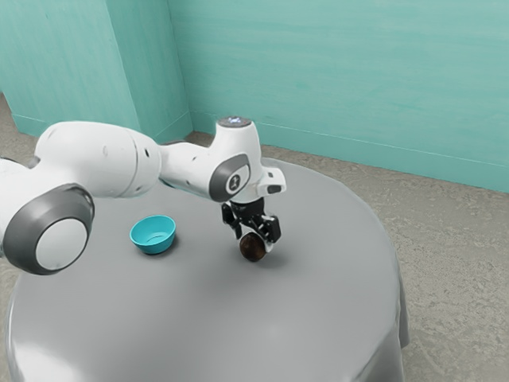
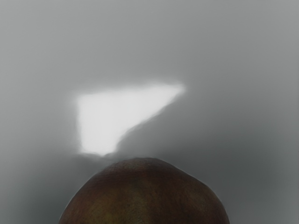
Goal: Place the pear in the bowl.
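One black pincer [image 1: 254, 240] points down over the grey table, with the pear [image 1: 252, 250] right at its tips. Whether it is clamped on the pear or merely around it, I cannot tell from either view. Nor can I tell whether the pear touches the table or is slightly above it. In the wrist view the pear is a large, brownish-red rounded shape at the lower edge, and beyond it a bright white patch [image 2: 105, 114] lies against blurred grey.

The pear is outside the turquoise bowl [image 1: 155, 245], which stands upright on the table, well apart from the pincer, toward the exterior view's left. The white arm [image 1: 119, 159] with its dark grey joint rings comes in from that same side and bends down to the pincer. Under it all is the round table [image 1: 199, 318], covered by a smooth grey cloth that hangs in folds past the edge. Farther out come a mottled grey-brown floor [image 1: 453, 255] and teal walls [image 1: 334, 72] with a skirting along the bottom.
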{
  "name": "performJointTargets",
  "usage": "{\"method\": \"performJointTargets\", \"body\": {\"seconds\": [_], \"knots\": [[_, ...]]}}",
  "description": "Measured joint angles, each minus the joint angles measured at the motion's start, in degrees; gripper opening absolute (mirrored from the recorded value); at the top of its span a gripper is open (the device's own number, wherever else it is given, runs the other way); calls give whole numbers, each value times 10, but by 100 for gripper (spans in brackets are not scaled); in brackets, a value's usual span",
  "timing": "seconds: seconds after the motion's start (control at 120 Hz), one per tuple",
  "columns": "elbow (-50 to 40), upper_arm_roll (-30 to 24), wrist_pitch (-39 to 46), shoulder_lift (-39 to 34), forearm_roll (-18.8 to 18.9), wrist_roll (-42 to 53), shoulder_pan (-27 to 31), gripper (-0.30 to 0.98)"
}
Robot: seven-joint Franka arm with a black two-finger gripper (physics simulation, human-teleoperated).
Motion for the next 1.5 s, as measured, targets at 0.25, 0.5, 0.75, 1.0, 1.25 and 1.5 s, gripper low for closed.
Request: {"method": "performJointTargets", "body": {"seconds": [0.25,0.5,0.75,1.0,1.25,1.5], "knots": [[16,0,2,22,-11,5,0,67],[16,0,0,24,-21,9,1,58],[17,3,-4,22,-22,11,1,45],[26,8,-17,11,-17,7,2,35],[26,29,-51,-22,-11,2,3,27],[12,43,-86,-68,-8,3,6,29]]}}
